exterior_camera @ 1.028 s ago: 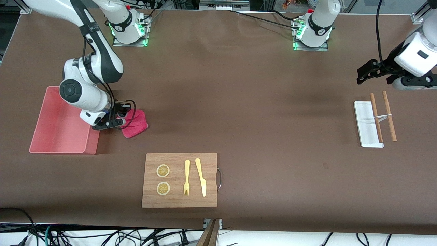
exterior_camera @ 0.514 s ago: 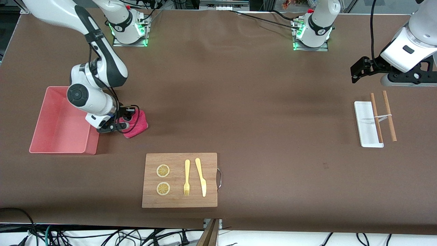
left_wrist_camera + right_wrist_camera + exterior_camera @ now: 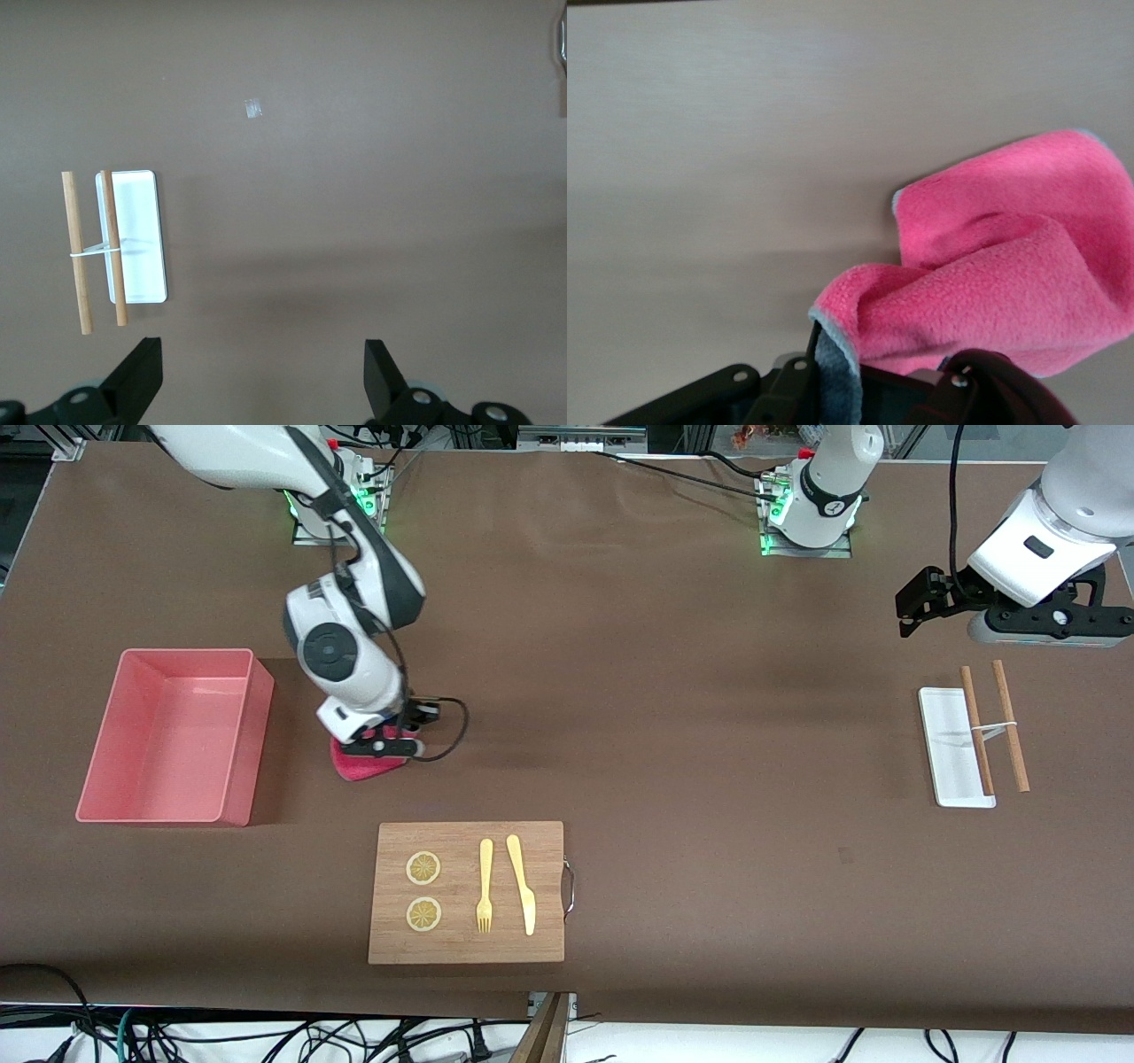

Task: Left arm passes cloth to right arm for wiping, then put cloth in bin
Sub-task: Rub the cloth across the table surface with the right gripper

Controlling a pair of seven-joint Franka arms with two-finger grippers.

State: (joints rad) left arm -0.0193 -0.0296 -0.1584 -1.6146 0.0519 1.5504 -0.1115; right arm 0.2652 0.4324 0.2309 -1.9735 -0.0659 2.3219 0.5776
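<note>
My right gripper [image 3: 383, 746] is shut on the cloth [image 3: 359, 767] a little above the brown table between the bin and the wooden cutting board. In the right wrist view the cloth [image 3: 992, 266] is magenta-pink with a dark grey underside and pale edging, folded at the jaws. The pink bin [image 3: 173, 735] sits at the right arm's end of the table with nothing in it. My left gripper [image 3: 917, 602] hangs open and empty in the air near the white tray; its fingers [image 3: 137, 376] show wide apart in the left wrist view.
A wooden cutting board [image 3: 467, 892] with two lemon slices, a fork and a knife lies near the front edge. A small white tray [image 3: 948, 748] with two wooden sticks [image 3: 992, 726] lies at the left arm's end.
My right gripper has dragged the cloth along the table away from the bin toward the table's middle. The left gripper has drifted slightly higher and toward the middle.
</note>
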